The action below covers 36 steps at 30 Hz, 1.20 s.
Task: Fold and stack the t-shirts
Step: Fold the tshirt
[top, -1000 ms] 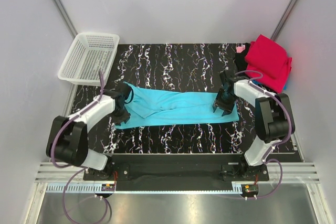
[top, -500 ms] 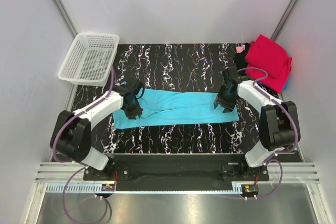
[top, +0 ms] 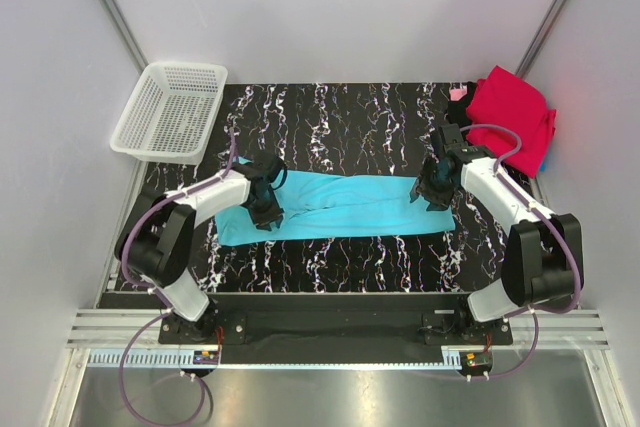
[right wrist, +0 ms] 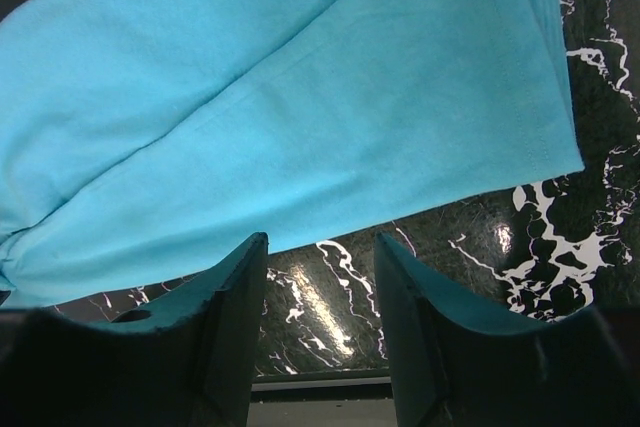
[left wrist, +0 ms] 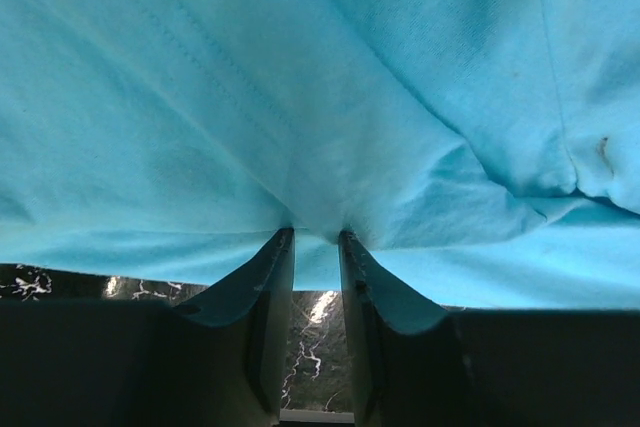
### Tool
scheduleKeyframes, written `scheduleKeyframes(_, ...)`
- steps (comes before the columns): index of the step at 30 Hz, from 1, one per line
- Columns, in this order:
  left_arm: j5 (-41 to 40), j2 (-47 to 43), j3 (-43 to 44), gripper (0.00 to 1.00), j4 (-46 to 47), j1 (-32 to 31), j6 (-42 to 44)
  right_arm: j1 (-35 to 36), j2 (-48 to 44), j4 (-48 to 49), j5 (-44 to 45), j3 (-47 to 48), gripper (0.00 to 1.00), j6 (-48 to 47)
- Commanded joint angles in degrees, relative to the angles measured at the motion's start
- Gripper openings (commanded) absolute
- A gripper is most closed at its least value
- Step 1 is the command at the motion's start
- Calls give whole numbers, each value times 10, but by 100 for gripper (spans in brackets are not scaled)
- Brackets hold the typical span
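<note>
turquoise t-shirt lies flat; mesh basket well apart

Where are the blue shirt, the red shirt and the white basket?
turquoise t-shirt [top: 350, 205], top view, middle of cloth.
red t-shirt [top: 510, 112], top view, top fold.
white basket [top: 150, 153], top view, near rim.

The left gripper is holding nothing, with the turquoise t-shirt at its slightly parted tips, and creases are fanning out from there. The cloth is filling most of the view, while the black marbled table is showing between the two near-closed fingers.
</note>
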Motion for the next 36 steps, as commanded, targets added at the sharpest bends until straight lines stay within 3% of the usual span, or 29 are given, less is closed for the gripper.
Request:
scheduleKeyframes(1,-5,12,28,29,22,-5,-4,4,-22,-10,-9,3,54,4)
scheduleKeyframes(17,-19,28,85,23,10,-11,6,4,-18,-9,-1,-14,54,1)
scheduleKeyframes(19,-19,38,89,18,9,-12,10,4,-18,-9,1,-14,54,0)
scheduleKeyframes(22,-21,44,92,0,8,-13,10,4,-17,-9,1,-15,55,-2)
scheduleKeyframes(36,-26,11,147,0,-10,-14,32,4,-8,-2,1,-23,55,-3)
